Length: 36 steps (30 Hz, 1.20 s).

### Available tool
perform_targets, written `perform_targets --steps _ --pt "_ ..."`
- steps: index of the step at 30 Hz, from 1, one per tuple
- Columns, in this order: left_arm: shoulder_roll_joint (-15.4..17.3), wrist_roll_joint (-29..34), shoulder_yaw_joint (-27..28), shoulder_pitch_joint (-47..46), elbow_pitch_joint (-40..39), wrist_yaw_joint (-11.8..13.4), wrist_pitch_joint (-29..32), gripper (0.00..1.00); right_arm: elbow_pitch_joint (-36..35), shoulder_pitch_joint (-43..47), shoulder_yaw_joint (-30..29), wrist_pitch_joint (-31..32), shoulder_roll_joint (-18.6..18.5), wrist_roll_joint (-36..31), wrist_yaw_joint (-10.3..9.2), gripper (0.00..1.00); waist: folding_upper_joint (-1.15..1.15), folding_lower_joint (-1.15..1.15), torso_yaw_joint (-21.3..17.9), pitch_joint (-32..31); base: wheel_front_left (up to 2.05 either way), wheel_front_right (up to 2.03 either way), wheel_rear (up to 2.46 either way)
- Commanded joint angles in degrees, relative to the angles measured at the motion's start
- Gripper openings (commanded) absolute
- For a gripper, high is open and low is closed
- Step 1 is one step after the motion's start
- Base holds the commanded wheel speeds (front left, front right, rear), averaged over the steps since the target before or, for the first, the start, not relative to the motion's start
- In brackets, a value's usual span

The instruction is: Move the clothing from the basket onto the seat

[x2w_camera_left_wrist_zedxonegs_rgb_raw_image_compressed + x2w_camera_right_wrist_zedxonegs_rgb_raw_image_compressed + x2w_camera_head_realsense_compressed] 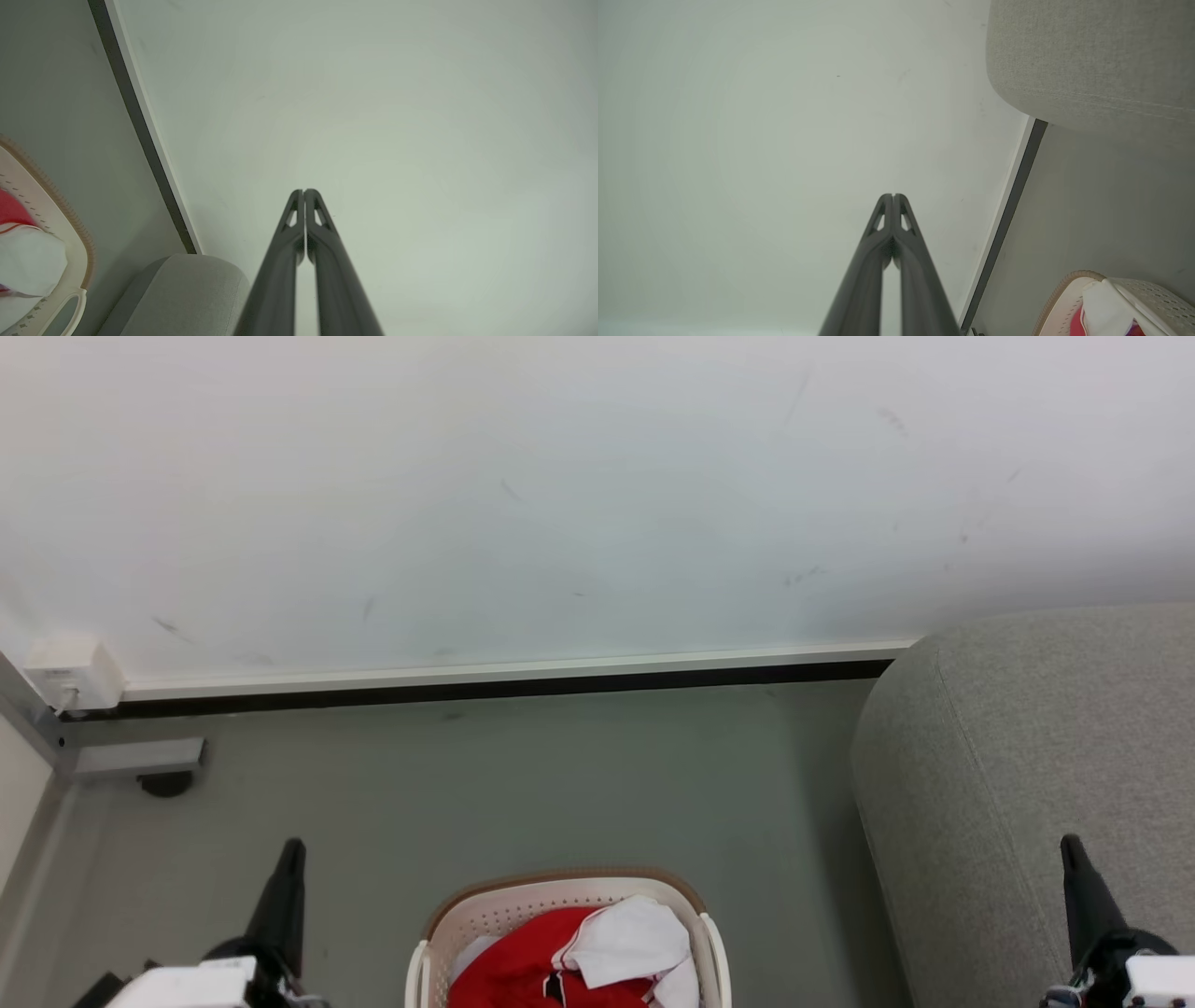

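Both our grippers are empty, fingers pressed tip to tip: the left gripper (291, 859) is to the basket's left, and the right gripper (1074, 859) is well off to the basket's right, over the seat (1046, 737). The basket (560, 883) stands on the floor (523, 775) between them, lower in the head view. The clothing (523, 961) lies bunched inside it, with no long axis we can read, partly under a pale cloth (630, 938). We judge the left arm the nearer, with only the rim and that cloth in its way.
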Motion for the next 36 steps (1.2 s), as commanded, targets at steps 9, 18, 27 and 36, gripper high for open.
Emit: perform_targets --steps 9,18,27,36 --pt "-0.3 0.5 -0.4 0.6 0.7 0.2 -1.8 1.00 -0.5 1.1 2.0 -1.8 0.3 -0.2 -0.01 1.00 0.00 0.00 0.0 0.1 0.00 0.00 0.00" --pt "-0.2 4.3 -0.5 -0.1 -0.4 0.1 -4.3 1.00 -2.4 1.2 3.9 -4.3 0.2 -2.8 -0.01 1.00 0.00 0.00 0.0 0.3 0.00 0.00 0.00" --pt "-0.2 14.1 -0.4 -0.2 -3.3 0.1 -6.5 1.00 -4.2 1.3 5.1 -6.5 0.1 -8.8 -0.02 1.00 0.00 0.00 0.1 0.4 0.00 0.00 0.00" --pt "-0.1 26.1 -0.1 0.1 -5.3 0.0 -8.6 1.00 -4.8 1.6 6.0 -8.6 0.1 -18.8 -0.03 1.00 0.00 0.00 0.1 0.4 0.00 0.00 0.00"
